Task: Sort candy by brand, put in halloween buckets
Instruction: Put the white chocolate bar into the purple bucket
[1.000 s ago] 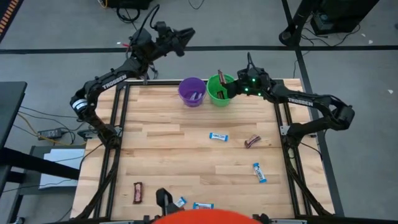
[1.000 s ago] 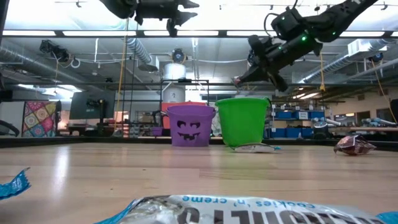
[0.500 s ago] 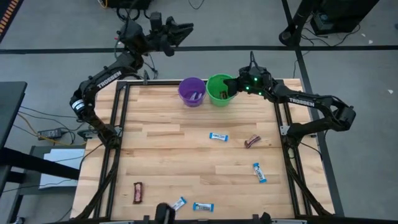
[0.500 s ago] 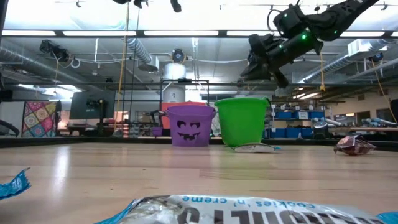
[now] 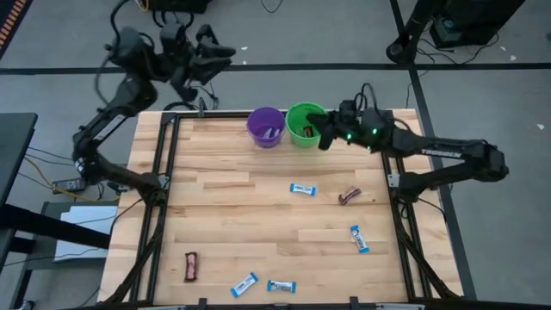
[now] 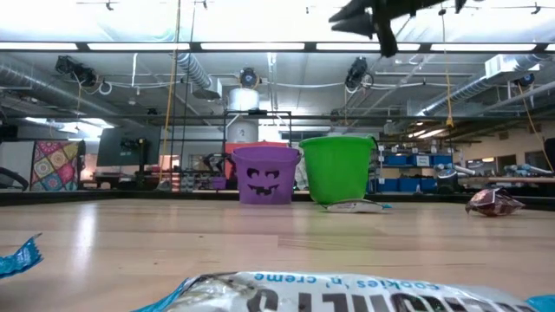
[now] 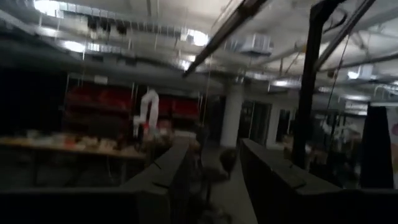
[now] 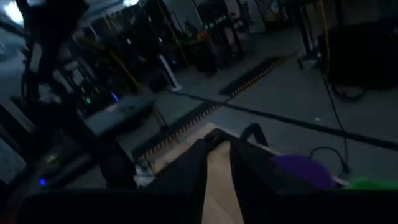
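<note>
The right gripper (image 5: 325, 136) has risen and now hangs over the green bucket's right rim, near the bench's far edge. A second ago a dark bar stood pinched above that bucket; now nothing shows between the fingers, which look parted in the right wrist view, bench wood visible in the gap. My read: that brown bar has gone into the green bucket, one more piece sorted. The left gripper (image 5: 209, 53) has swung further out, well beyond the bench's far-left corner, over the floor; its fingers stand apart in the left wrist view and hold nothing.

The purple bucket (image 5: 265, 126) sits touching the green one, middle of the far edge, something pale inside it.

Still loose on the bench (image 5: 224, 215): a blue-and-white bar (image 5: 302, 189) near the centre, a brown bar (image 5: 349, 196) right of it, another blue bar (image 5: 359, 238) toward the right edge, two blue ones (image 5: 245, 283) (image 5: 281, 286) at the near edge, and a brown bar (image 5: 190, 266) by the near-left corner. All small, flat, crinkly wrappers lying at odd angles. Six to go.
</note>
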You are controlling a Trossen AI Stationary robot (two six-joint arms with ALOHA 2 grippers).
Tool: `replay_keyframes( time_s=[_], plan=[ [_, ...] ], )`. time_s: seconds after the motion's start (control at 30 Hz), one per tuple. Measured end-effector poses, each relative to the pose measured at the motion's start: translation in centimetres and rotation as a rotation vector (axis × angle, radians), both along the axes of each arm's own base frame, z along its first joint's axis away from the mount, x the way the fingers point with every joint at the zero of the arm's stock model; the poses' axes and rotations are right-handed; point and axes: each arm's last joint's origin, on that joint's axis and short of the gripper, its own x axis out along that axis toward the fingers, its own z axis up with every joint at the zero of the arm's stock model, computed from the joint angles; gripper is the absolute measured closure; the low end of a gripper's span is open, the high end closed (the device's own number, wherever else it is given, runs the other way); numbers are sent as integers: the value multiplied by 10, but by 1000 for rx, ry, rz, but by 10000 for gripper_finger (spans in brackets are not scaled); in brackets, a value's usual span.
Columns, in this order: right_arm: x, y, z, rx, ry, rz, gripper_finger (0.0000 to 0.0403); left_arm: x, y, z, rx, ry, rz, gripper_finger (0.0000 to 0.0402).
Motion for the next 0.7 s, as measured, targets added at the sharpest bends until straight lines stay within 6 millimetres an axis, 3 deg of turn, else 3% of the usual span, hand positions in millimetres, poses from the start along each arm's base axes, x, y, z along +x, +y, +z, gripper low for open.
replay_keyframes(
  time_s=[0.13, 0.37, 0.47, 0.7],
  plan=[
    [20, 36, -3, 42, 117, -6, 323, -18, -18, -2, 26, 97, 19, 260],
    [47, 85, -30, 217, 209, -120, 324, -35, -37, -14, 17, 255, 12, 260],
    [43, 99, -40, 324, 234, -228, 324, -33, -40, -20, -24, 315, -11, 260],
    [9, 119, -58, 554, 410, -424, 324, -27, -46, -25, -36, 352, 8, 260]
  ],
)
